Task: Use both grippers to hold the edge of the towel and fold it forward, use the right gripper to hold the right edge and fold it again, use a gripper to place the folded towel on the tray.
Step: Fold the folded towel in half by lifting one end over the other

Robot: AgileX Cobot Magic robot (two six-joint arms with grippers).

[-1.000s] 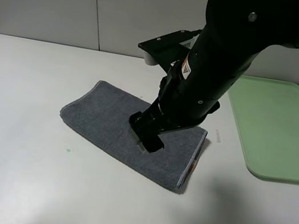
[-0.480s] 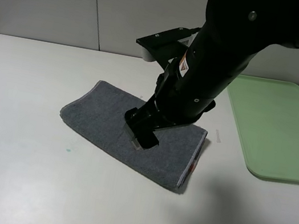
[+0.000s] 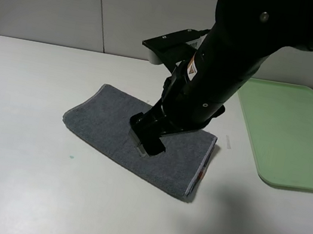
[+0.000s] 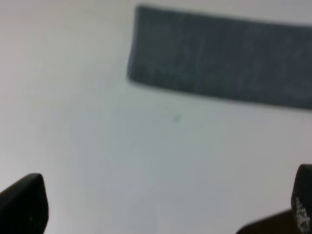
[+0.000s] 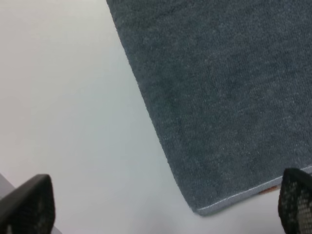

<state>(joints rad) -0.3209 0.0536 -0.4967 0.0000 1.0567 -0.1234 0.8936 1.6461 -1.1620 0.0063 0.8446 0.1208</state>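
Note:
The grey towel [image 3: 107, 123] lies folded in a long strip on the white table, slanting from back left to front right. It also shows in the left wrist view [image 4: 219, 58], blurred and some way off, and in the right wrist view [image 5: 224, 97], where one corner carries a small orange tag [image 5: 269, 189]. My right gripper [image 3: 147, 142] hangs above the middle of the towel, open and empty, its fingers wide apart in its wrist view [image 5: 161, 204]. My left gripper [image 4: 165, 204] is open and empty over bare table; it is not seen in the exterior view.
A light green tray [image 3: 287, 134] lies on the table at the right, apart from the towel. The black right arm [image 3: 233, 58] hides the back middle of the table. White wall panels stand behind.
The right arm and gripper have shifted slightly to the left over the towel, then held still. The towel has not moved.

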